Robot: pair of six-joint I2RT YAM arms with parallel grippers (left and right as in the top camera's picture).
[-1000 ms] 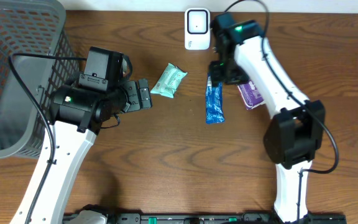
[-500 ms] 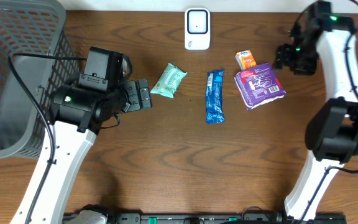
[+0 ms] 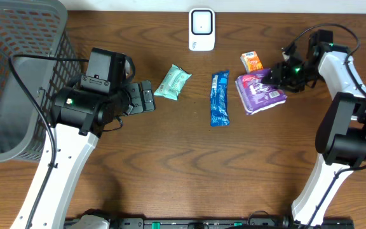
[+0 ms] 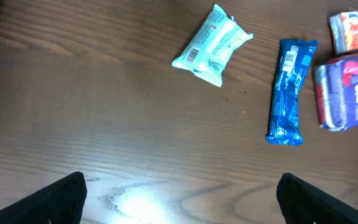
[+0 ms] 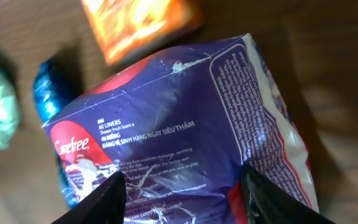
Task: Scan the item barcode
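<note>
My right pincer point(image 5: 185, 199) is down on the purple pack point(image 5: 166, 124), one finger on each side of its top face. I judge it is there because this is the thing I want to scan, and I have to get hold of it first. The fingers are partly open around it. I cannot tell if they pinch the wrapper yet, and the pack lies flat on the table point(image 3: 170, 165).

Just past my fingertips is the little orange box point(image 5: 142, 22), very near the pack. Off to one side of the pincer lies the blue bar point(image 3: 219, 98). The white scanner point(image 3: 201, 28) is well apart from my right pincer, out past the orange box. So I think the pack must be lifted and carried that way, with its stripes facing the scanner. I see the stripes on this side.

My right arm goes far out, then bends back, so the pincer points down and in at the pack.

My left pincer point(image 4: 179, 199) is wide open and holds nothing. That arm hangs over the table, with the green pack point(image 4: 211, 45) out in front of its tips.
</note>
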